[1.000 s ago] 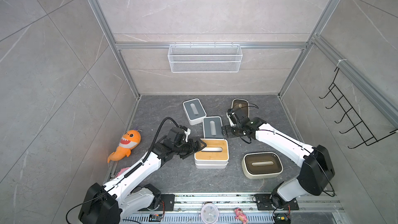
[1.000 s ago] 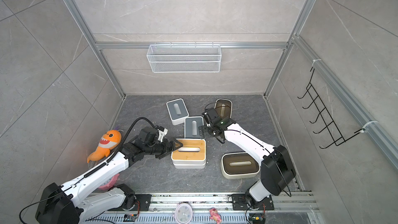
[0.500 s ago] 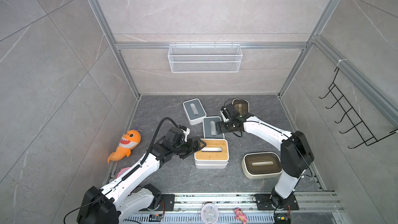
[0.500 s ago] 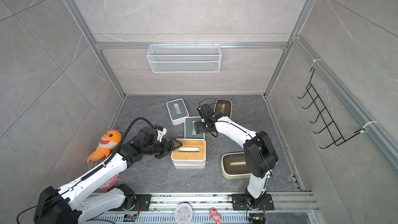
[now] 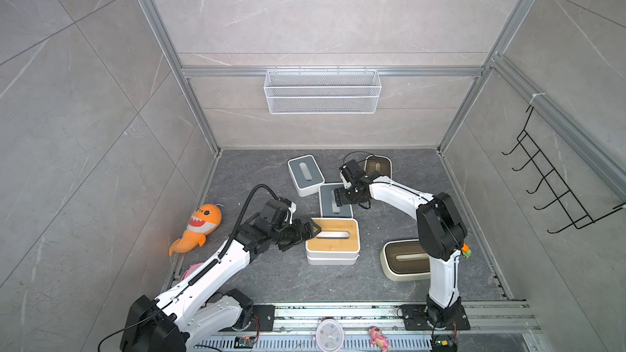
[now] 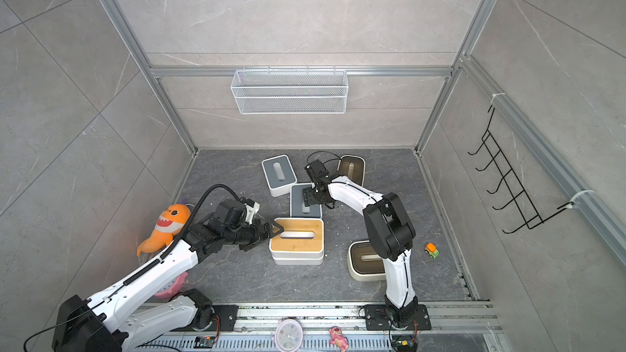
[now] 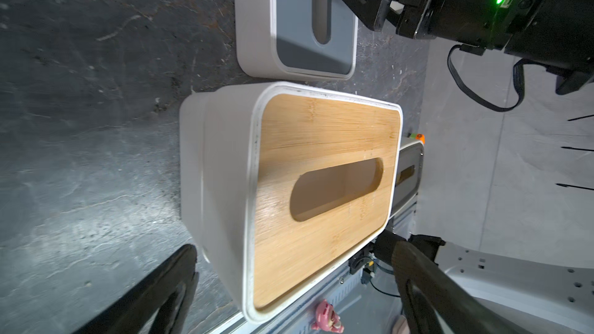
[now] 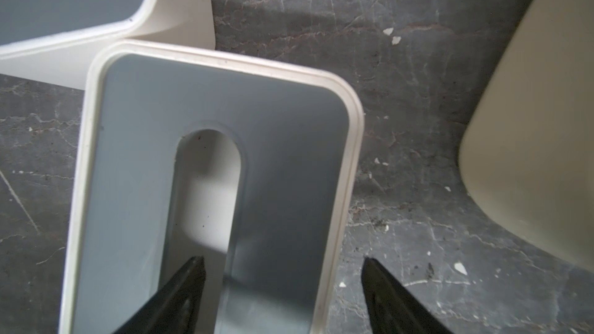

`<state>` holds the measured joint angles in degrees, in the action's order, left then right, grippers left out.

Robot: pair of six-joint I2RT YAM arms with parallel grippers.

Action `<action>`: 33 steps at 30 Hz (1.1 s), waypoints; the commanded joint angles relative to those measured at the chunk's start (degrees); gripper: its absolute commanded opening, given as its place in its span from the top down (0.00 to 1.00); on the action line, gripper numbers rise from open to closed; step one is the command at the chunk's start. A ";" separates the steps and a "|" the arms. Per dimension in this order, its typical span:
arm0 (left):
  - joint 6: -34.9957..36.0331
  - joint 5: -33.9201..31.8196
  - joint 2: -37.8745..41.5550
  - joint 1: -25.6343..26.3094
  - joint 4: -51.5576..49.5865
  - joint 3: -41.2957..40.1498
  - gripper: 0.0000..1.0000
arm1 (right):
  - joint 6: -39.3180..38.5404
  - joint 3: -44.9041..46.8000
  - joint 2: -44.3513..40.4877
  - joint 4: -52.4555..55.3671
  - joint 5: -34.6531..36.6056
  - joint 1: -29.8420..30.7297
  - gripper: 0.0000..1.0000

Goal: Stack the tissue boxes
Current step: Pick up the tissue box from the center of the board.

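A bamboo-lidded tissue box (image 5: 333, 237) stands mid-floor, apparently on top of a second white box. My left gripper (image 5: 310, 231) is open and straddles its left end; in the left wrist view the box (image 7: 321, 187) lies between the two fingers. Behind it is a grey-lidded box (image 5: 333, 209), with my right gripper (image 5: 338, 198) open above it. In the right wrist view one fingertip (image 8: 193, 268) is over the slot and its partner is outside the rim of this box (image 8: 289, 162). Another grey-lidded box (image 5: 305, 174) and two cream boxes with brown lids (image 5: 377, 167) (image 5: 403, 260) also stand on the floor.
An orange shark plush (image 5: 198, 228) lies by the left wall. A white mesh basket (image 5: 321, 91) hangs on the back wall, and a black hook rack (image 5: 555, 191) on the right wall. A small toy car (image 6: 431, 251) sits near the right wall. A clock (image 5: 330, 333) is on the front rail.
My right gripper has swung left from the far cream box to above the near grey-lidded box, and its jaws have narrowed. The left arm has barely moved.
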<state>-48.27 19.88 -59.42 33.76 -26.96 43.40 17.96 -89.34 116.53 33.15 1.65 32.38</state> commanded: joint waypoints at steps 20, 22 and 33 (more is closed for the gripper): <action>6.96 -6.05 5.22 -0.22 -7.67 3.71 0.01 | -2.10 -4.21 3.53 3.10 1.32 -0.65 0.52; 6.70 -6.17 5.10 -0.26 -7.75 3.62 0.01 | -2.22 -4.17 3.20 3.24 1.52 -0.65 0.53; 6.44 -5.57 5.89 -0.24 -7.23 4.06 0.00 | -3.34 -0.23 -1.88 1.86 0.81 -3.49 0.55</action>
<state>-42.41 14.44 -54.35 33.74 -34.33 45.43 16.01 -91.15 117.71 33.76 1.76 30.39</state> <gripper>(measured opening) 0.995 0.492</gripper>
